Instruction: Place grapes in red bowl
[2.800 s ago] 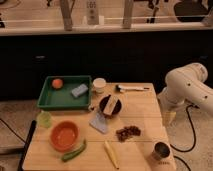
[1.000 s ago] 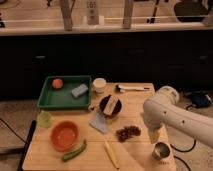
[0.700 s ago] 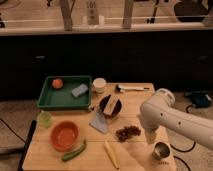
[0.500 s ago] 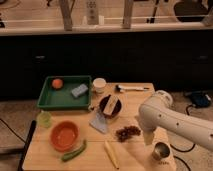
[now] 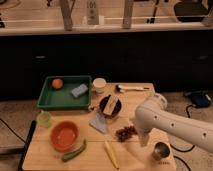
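Counter (image 5: 131, 102) is carrying it all: white arm (image 5: 172, 124) reaching in from the right, red bowl (image 5: 64, 136) sitting front-left, grapes (image 5: 126, 133) lying bunched together near the middle, pincer (image 5: 144, 140) hanging just right of them, its grip I cannot tell.

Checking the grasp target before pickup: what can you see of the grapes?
The grapes are a small, lumpy bunch of dark reddish-brown round berries. They lie loose on the wooden table, right of centre and toward the front edge. They are not in the red bowl, which sits well off to their left. The gripper hangs close beside them on their right. It does not touch them.
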Action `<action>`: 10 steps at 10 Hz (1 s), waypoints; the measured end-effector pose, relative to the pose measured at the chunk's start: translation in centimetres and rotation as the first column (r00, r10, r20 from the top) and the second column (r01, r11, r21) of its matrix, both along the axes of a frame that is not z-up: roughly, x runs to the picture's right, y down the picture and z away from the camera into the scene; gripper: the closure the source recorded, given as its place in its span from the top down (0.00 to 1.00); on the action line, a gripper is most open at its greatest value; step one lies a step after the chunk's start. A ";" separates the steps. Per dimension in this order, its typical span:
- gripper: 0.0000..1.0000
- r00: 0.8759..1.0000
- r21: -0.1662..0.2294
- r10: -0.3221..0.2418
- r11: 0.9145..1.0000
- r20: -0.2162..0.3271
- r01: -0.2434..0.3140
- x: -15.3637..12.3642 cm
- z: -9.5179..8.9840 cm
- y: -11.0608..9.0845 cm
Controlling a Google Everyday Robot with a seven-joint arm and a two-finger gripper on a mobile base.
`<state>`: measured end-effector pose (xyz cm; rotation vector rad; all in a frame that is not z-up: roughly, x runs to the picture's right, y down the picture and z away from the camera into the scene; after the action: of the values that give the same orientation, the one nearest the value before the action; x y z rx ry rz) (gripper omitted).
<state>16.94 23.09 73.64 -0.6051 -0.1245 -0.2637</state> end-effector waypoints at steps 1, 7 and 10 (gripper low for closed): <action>0.80 1.000 -0.005 0.002 1.000 0.012 -0.002 -0.5 0.4 0.3; 0.80 0.998 -0.043 0.038 0.998 0.048 -0.036 -2.0 3.0 1.0; 0.80 0.997 -0.057 0.058 0.997 0.054 -0.055 -1.8 4.2 1.5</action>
<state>15.13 24.57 77.85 -0.6486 -0.2023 -0.2231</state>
